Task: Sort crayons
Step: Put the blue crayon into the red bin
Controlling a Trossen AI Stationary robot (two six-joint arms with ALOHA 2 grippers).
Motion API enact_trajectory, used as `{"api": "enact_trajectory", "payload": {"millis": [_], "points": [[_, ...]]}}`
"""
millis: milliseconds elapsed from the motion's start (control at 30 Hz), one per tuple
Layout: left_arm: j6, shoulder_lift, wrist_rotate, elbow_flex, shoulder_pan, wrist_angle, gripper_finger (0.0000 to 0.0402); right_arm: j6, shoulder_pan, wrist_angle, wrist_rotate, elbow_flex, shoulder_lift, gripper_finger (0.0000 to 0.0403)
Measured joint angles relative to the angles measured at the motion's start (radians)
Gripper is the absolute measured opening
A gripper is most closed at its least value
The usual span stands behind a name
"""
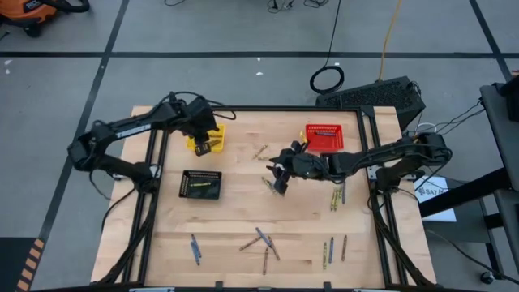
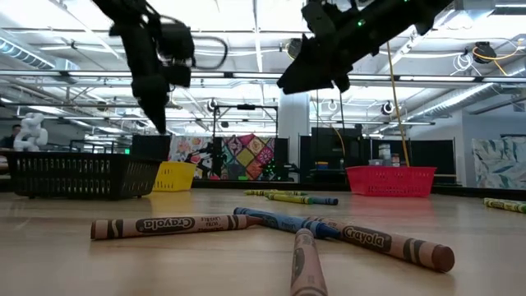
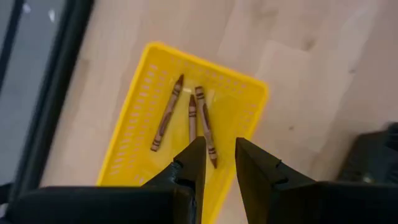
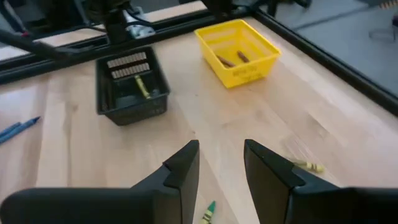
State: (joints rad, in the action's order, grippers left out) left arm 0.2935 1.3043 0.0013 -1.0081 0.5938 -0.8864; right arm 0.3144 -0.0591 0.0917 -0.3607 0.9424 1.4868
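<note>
Left claw hangs right over the yellow basket at the far left of the counter, fingers parted with nothing between them. Three brown crayons lie on the basket floor directly beneath, so this reads as a drop spot: browns belong in yellow, and the claw sits above it to let a stick fall straight in.

Right claw hovers over mid-counter, also parted and empty, tilted down toward a yellow-green crayon just below its tips. That looks like the line-up for its next pick.

The black basket sits nearer than the yellow one and holds a yellow-green crayon, so that colour's home is black. The red basket sits far right; what it holds, I cannot tell.

Now the views. The high view alone lays out the leftovers: loose crayons scattered along the near edge, more by the right side, a pair between the yellow and red baskets. Plenty still unsorted. The left wrist view alone counts the browns inside yellow. The low view shows both claws held well clear above the counter, and up close a brown crayon crossing a blue one, a tangle that could make gripping one alone awkward.
</note>
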Motion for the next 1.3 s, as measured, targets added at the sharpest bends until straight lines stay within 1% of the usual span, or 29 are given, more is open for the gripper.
{"api": "enact_trajectory", "payload": {"millis": [67, 267, 433, 533, 633, 800, 933, 1000, 1133, 1233, 1300], "points": [[0.0, -0.041, 0.0, -0.011, -0.022, -0.026, 0.008, 0.027, 0.017, -0.006, 0.006, 0.0, 0.0, 0.0114], [-0.001, -0.146, 0.0, -0.028, -0.085, -0.064, 0.008, 0.151, 0.076, -0.012, 0.149, 0.0, 0.0, 0.0114], [-0.052, -0.195, 0.001, -0.028, -0.125, -0.069, 0.008, 0.216, 0.101, -0.057, 0.209, 0.0, 0.0, 0.0114], [-0.053, -0.204, 0.001, -0.028, -0.138, -0.075, 0.008, 0.239, 0.107, -0.099, 0.239, 0.0, 0.0, 0.0114], [-0.053, -0.204, 0.001, -0.028, -0.145, -0.076, 0.008, 0.25, 0.113, -0.136, 0.247, 0.0, 0.0, 0.0114], [-0.053, -0.204, 0.001, -0.028, -0.144, -0.075, 0.008, 0.277, 0.126, -0.151, 0.288, 0.0, 0.0, 0.0114], [-0.053, -0.204, 0.001, -0.028, -0.145, -0.074, 0.008, 0.309, 0.121, -0.168, 0.303, 0.0, 0.0, 0.0114], [-0.052, -0.204, 0.001, -0.028, -0.144, -0.074, 0.008, 0.327, 0.107, -0.208, 0.314, 0.0, 0.003, 0.0114], [-0.052, -0.204, 0.001, -0.028, -0.144, -0.074, 0.008, 0.35, 0.078, -0.269, 0.316, 0.0, 0.039, 0.0114], [-0.052, -0.204, 0.001, -0.028, -0.144, -0.074, 0.008, 0.355, 0.064, -0.279, 0.319, 0.0, 0.079, 0.0114], [-0.052, -0.204, 0.001, -0.028, -0.144, -0.073, 0.008, 0.355, 0.056, -0.284, 0.342, 0.004, 0.103, 0.0114]]}}
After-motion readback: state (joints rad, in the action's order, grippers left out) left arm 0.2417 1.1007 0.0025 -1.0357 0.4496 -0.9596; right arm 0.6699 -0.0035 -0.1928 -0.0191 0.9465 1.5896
